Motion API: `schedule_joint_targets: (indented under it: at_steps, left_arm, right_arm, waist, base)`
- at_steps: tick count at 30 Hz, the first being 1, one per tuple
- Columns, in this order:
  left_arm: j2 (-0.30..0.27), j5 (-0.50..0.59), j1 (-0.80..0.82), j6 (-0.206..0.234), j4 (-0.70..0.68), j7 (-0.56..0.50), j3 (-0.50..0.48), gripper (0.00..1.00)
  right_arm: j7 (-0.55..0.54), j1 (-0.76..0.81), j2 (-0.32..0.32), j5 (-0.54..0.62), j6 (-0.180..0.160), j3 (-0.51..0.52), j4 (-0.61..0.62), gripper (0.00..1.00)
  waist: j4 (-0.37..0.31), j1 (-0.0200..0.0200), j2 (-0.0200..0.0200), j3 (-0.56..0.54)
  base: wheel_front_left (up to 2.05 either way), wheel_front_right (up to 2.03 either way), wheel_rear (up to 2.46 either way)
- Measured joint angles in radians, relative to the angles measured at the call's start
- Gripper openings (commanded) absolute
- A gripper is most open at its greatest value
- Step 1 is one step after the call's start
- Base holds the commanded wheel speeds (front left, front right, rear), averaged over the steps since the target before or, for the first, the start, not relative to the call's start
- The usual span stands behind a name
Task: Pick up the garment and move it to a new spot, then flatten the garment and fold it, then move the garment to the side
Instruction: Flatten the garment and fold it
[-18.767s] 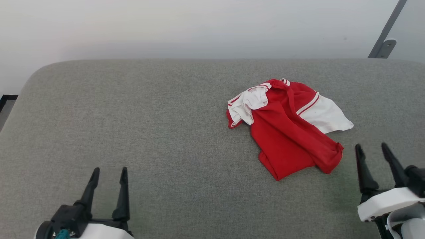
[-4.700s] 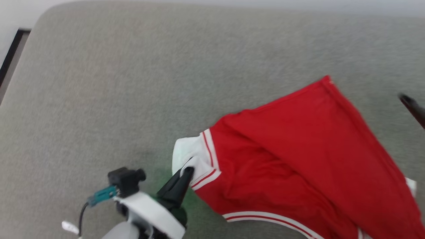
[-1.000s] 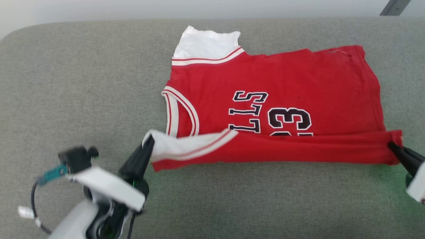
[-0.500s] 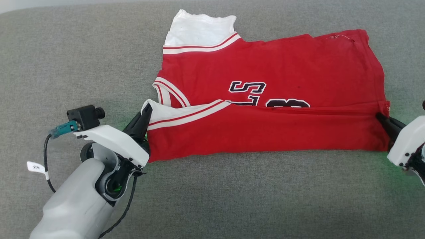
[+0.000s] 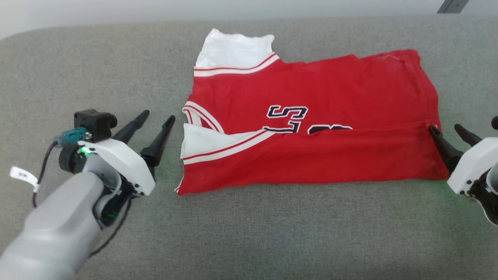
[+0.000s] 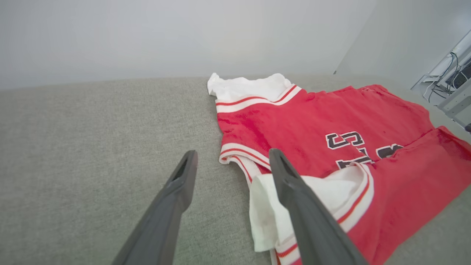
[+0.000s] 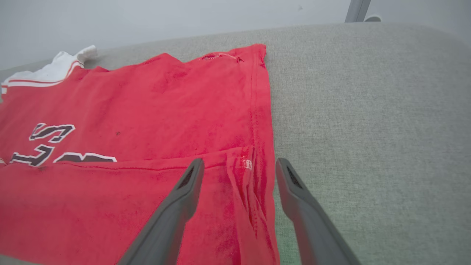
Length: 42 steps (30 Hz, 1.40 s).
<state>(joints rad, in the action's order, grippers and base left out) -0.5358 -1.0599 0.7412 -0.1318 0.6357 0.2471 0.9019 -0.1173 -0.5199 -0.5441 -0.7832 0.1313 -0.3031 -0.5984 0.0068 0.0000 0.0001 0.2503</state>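
Note:
The garment (image 5: 311,116), a red shirt with dark lettering, lies flat on the grey cushion (image 5: 272,233), its near long edge folded up over the lower half of the lettering. One white sleeve (image 5: 233,50) sticks out at the far left; the other (image 5: 202,144) lies on the folded flap. My left gripper (image 5: 158,115) stands open just left of that sleeve, nothing between its fingers (image 6: 232,154). My right gripper (image 5: 445,127) is open at the flap's right corner. In the right wrist view its fingers (image 7: 240,162) straddle the hem of the garment (image 7: 165,110) without pinching it.
A pale wall runs behind the cushion's far edge. A grey metal bracket (image 5: 451,6) shows at the top right. Cables and a desk frame (image 6: 452,77) stand beyond the cushion's right end. Bare cushion surrounds the shirt on all sides.
Both grippers have opened and let go of the folded edge, which now rests on the shirt. The left gripper has drawn back slightly to the left. The head camera has shifted.

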Motion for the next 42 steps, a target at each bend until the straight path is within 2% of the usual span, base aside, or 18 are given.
schedule_joint_targets:
  at_steps: [2,4,7,10,12,16,22,23,25,32,38,42]
  left_arm:
    - [-0.027,0.015,0.011,0.0,-0.02,-0.002,0.014,1.0]
    - [-0.055,0.006,0.017,0.0,-0.049,-0.068,0.024,1.0]
    - [-0.092,-0.051,-0.008,0.021,-0.119,-0.266,0.066,1.0]
    - [-0.126,-0.102,-0.045,0.066,-0.201,-0.45,0.105,1.0]
    - [-0.141,-0.136,-0.056,0.103,-0.248,-0.531,0.116,1.0]
    - [-0.147,-0.186,-0.058,0.158,-0.314,-0.606,0.113,1.0]
    - [-0.135,-0.234,-0.063,0.193,-0.301,-0.708,0.125,1.0]
    - [-0.132,-0.245,-0.063,0.189,-0.29,-0.714,0.119,0.78]
    - [-0.125,-0.262,-0.062,0.174,-0.268,-0.718,0.111,0.0]
    - [-0.111,-0.282,-0.051,0.125,-0.221,-0.721,0.102,0.0]
    - [-0.085,-0.258,-0.034,0.102,-0.209,-0.686,0.104,0.0]
    - [-0.062,-0.248,-0.027,0.096,-0.201,-0.669,0.105,0.0]
  right_arm:
    - [0.017,0.01,-0.007,-0.004,0.0,-0.002,0.009,1.0]
    - [0.029,0.025,-0.013,-0.008,0.0,-0.002,0.015,1.0]
    - [0.034,0.047,-0.021,-0.017,0.0,0.004,0.036,1.0]
    - [0.034,0.064,-0.023,-0.018,0.0,0.01,0.054,1.0]
    - [0.031,0.072,-0.021,-0.017,0.0,0.009,0.071,1.0]
    - [0.006,0.076,-0.021,-0.004,0.0,-0.008,0.099,1.0]
    - [-0.013,0.058,-0.022,0.006,0.0,-0.004,0.126,1.0]
    - [-0.015,0.058,-0.022,0.007,0.0,-0.003,0.129,1.0]
    - [-0.025,0.058,-0.022,0.01,0.0,-0.005,0.129,1.0]
    - [-0.165,0.062,-0.069,0.013,0.0,-0.067,0.147,1.0]
    - [-0.343,0.019,-0.125,-0.001,0.0,-0.125,0.15,1.0]
    - [-0.416,-0.011,-0.132,-0.017,0.0,-0.154,0.128,1.0]
  waist:
    - [0.0,0.0,0.0,-0.016]
    - [0.0,0.0,0.0,-0.031]
    - [-0.002,0.0,0.0,-0.049]
    - [-0.004,0.0,0.0,-0.055]
    - [-0.007,0.0,0.0,-0.052]
    - [-0.018,0.0,0.0,-0.037]
    - [-0.043,0.0,0.0,-0.013]
    - [-0.047,0.0,0.0,-0.009]
    - [-0.054,0.0,0.0,-0.003]
    - [-0.069,0.0,0.0,0.015]
    - [-0.055,0.0,0.0,0.03]
    - [-0.037,0.0,0.0,0.036]
  base:
    - [0.0,0.0,0.0]
    - [0.0,0.0,0.0]
    - [0.0,0.0,0.0]
    - [0.0,0.0,0.0]
    - [0.0,0.0,0.0]
    - [0.0,0.0,0.0]
    - [0.0,0.0,0.0]
    - [0.0,0.0,0.0]
    - [0.0,0.0,0.0]
    - [0.0,0.0,0.0]
    - [0.0,0.0,0.0]
    - [0.0,0.0,0.0]
